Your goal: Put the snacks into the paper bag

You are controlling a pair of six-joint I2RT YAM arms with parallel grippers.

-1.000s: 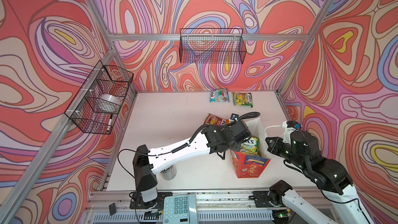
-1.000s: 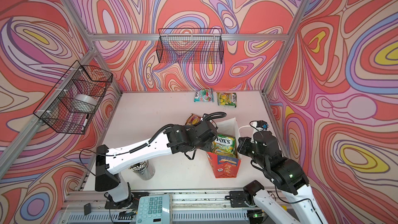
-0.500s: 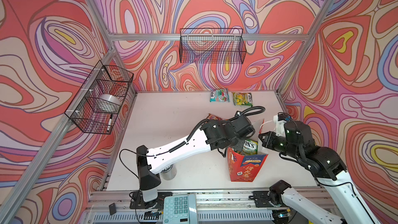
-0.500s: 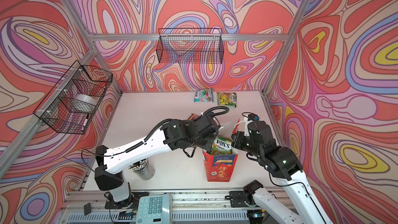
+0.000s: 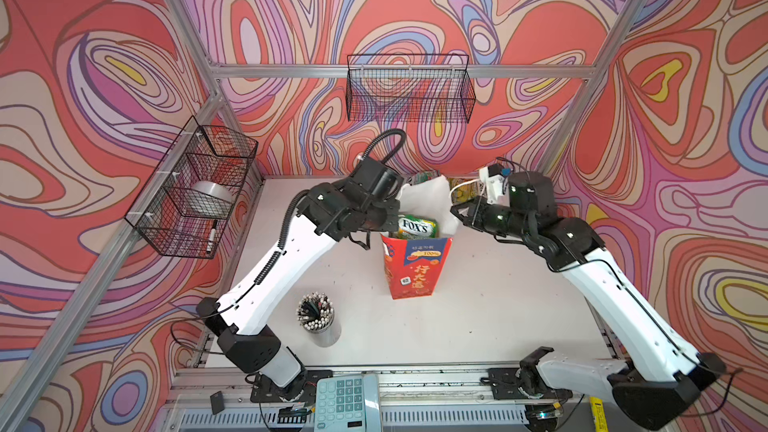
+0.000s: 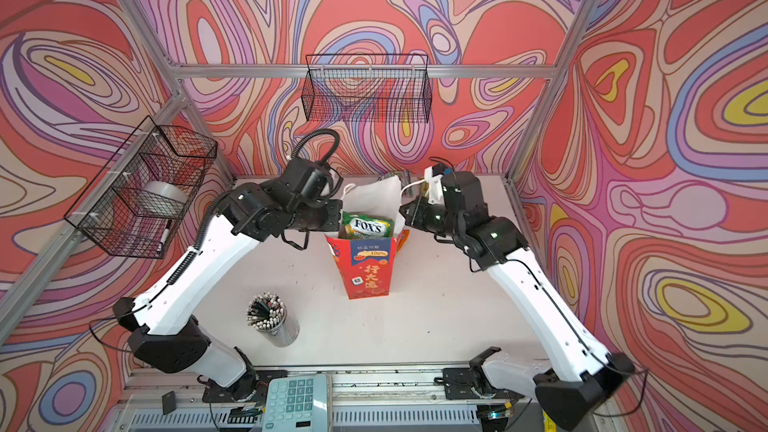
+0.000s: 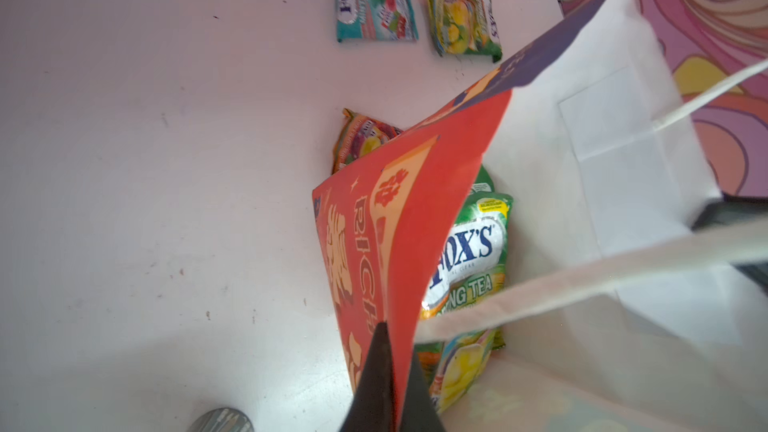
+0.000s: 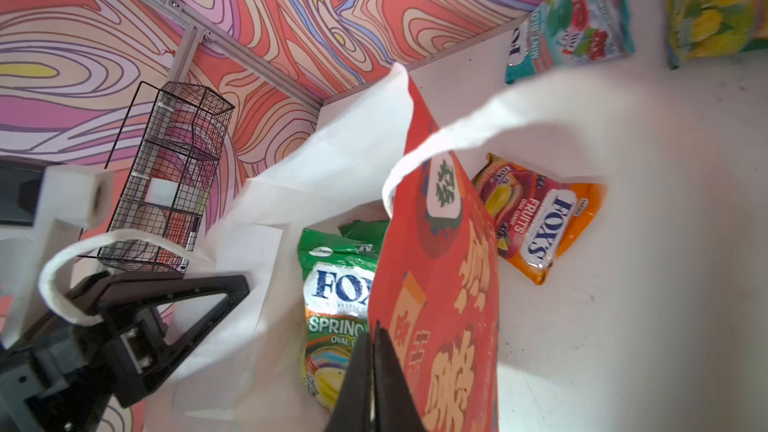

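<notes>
The left end effector [image 7: 394, 338] is pinched shut on the red rim of the paper bag [image 5: 411, 272]; a second ago it was partly spread at the mouth. The right end effector [image 8: 374, 332] pinches the opposite rim. Both have risen since then. The bag, slumped nearer the right side before, now hangs upright above mid-worktop [image 5: 498, 305], its mouth held wide between them.

A green FOX'S Spring Tea pouch [image 6: 368, 226] sits inside, just below both tips. An orange FOX'S Fruits pouch [image 8: 540, 222] lies on the worktop behind the bag. A teal pouch [image 7: 374, 8] and a yellow-green pouch [image 7: 463, 20] lie side by side at the worktop's far edge.
</notes>
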